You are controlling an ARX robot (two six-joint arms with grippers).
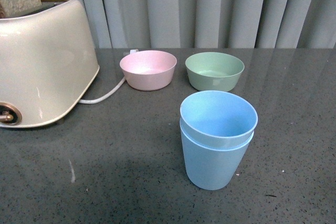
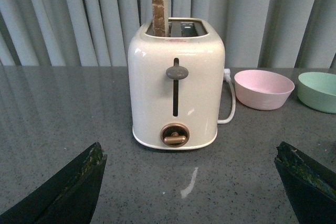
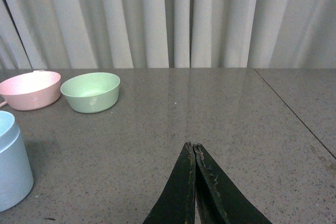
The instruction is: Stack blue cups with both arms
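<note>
Two light-blue cups [image 1: 216, 140] stand nested, one inside the other, upright on the dark grey table in the front view, right of centre. Their side also shows at the edge of the right wrist view [image 3: 11, 163]. Neither arm shows in the front view. My left gripper [image 2: 191, 153] is open and empty, its black fingers [image 2: 73, 187] wide apart above the table, facing a toaster. My right gripper [image 3: 192, 148] is shut on nothing, low over bare table, apart from the cups.
A cream toaster [image 1: 37, 61] with a slice of bread [image 2: 159, 6] stands at the left, its white cord [image 1: 105, 96] trailing behind. A pink bowl [image 1: 148, 69] and a green bowl [image 1: 214, 70] sit behind the cups. Grey curtains hang at the back.
</note>
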